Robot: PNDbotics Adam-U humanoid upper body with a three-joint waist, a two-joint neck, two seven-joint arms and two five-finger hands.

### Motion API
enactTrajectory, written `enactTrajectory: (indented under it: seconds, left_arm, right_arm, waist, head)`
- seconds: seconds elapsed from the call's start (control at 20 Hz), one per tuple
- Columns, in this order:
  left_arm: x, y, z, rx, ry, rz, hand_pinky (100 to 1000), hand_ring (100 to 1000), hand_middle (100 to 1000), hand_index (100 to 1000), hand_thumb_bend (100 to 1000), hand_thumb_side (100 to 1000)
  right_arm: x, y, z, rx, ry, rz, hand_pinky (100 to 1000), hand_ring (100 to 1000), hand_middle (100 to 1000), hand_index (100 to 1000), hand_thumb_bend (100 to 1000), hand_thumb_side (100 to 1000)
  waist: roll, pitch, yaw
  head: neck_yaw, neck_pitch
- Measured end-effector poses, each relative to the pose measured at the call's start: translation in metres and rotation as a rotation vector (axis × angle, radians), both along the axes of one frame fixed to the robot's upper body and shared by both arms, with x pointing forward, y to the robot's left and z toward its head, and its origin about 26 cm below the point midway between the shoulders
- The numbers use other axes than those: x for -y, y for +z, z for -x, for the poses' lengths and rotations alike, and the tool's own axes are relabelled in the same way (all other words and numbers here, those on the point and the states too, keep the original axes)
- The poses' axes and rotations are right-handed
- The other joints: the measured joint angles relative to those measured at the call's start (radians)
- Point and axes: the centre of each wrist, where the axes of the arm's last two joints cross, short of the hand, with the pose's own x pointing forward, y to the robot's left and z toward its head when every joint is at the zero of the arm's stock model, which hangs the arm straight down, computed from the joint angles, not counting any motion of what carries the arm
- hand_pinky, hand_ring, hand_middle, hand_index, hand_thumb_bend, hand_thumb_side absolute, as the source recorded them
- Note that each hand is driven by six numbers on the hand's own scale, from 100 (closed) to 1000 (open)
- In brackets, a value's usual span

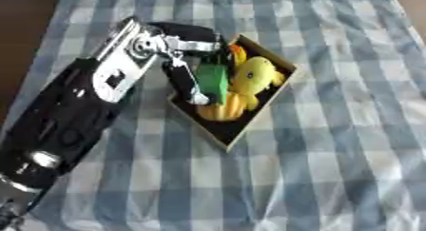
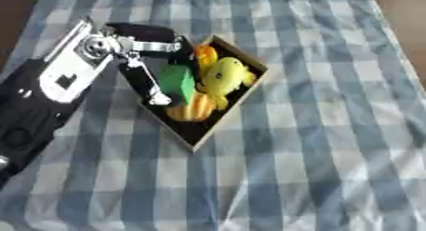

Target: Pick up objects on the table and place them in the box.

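Left eye view shows your left hand [image 1: 189, 59] reaching in over the box [image 1: 241, 130], which sits on the blue-and-white checked cloth [image 1: 333, 154] covering the tabletop. The fingers [image 1: 196, 90] extend down into the box and close around a green block [image 1: 213, 81], held at the box's left side. Just right of the block, inside the box, lies a yellow duck toy [image 1: 256, 75]. An orange rounded object [image 1: 220, 110] rests below the block, toward the box's near corner. Your right hand does not appear in either view.
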Motion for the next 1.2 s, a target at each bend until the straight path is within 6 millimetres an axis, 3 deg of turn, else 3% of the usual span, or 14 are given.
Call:
enactTrajectory:
  seconds: [0.15, 0.25, 0.3, 0.35, 0.65, 0.8, 1.0, 1.15, 1.2]
  left_arm:
    - [-0.001, -0.005, -0.002, 0.008, -0.004, -0.008, 763, 772, 665, 845, 375, 135]
    - [-0.002, -0.01, -0.004, 0.001, -0.002, -0.022, 763, 772, 665, 845, 375, 135]
    - [-0.002, -0.011, -0.004, 0.0, -0.003, -0.027, 804, 820, 735, 875, 423, 209]
    - [-0.002, -0.012, -0.005, 0.001, -0.005, -0.032, 867, 876, 804, 920, 526, 433]
    - [-0.001, -0.01, -0.002, 0.044, -0.016, -0.052, 928, 921, 851, 962, 559, 612]
    - [-0.005, 0.004, 0.003, 0.097, -0.027, -0.006, 928, 922, 847, 961, 546, 626]
    - [-0.016, 0.032, 0.015, 0.157, -0.027, 0.114, 904, 910, 829, 953, 465, 606]
    - [-0.027, 0.056, 0.026, 0.194, -0.007, 0.255, 827, 858, 763, 885, 185, 479]
    - [-0.034, 0.064, 0.03, 0.21, 0.01, 0.323, 813, 847, 749, 870, 145, 465]
  right_arm:
    - [0.0, -0.002, 0.0, -0.005, -0.002, -0.004, 886, 957, 739, 841, 100, 598]
    - [0.0, -0.002, 0.0, -0.005, -0.004, -0.005, 886, 957, 739, 841, 100, 598]
    - [0.0, -0.002, 0.0, -0.005, -0.004, -0.006, 886, 957, 739, 840, 100, 599]
    - [0.0, -0.002, 0.0, -0.005, -0.004, -0.006, 886, 957, 739, 841, 100, 599]
    - [0.002, -0.004, 0.0, -0.016, -0.01, -0.007, 885, 958, 738, 840, 100, 600]
    - [0.002, -0.004, 0.001, -0.016, -0.013, -0.009, 885, 958, 738, 840, 100, 602]
    - [0.003, -0.004, 0.001, -0.015, -0.016, -0.012, 885, 957, 738, 839, 100, 603]
    - [0.004, -0.003, 0.001, -0.01, -0.02, -0.015, 885, 956, 739, 839, 100, 602]
    - [0.004, -0.003, 0.001, -0.008, -0.02, -0.016, 885, 956, 739, 839, 100, 602]
  waist:
    - [0.0, 0.0, 0.0]
    - [0.0, 0.0, 0.0]
    - [0.0, 0.0, 0.0]
    - [0.0, 0.0, 0.0]
    - [0.0, 0.0, 0.0]
    - [0.0, 0.0, 0.001]
    - [0.0, 0.0, 0.003]
    - [0.0, 0.0, 0.007]
    - [0.0, 0.0, 0.009]
  head:
    - [0.0, 0.0]
    - [0.0, 0.0]
    - [0.0, 0.0]
    - [0.0, 0.0]
    - [0.0, 0.0]
    - [-0.001, 0.0]
    - [-0.004, 0.0]
    - [-0.006, 0.0]
    - [-0.007, 0.0]
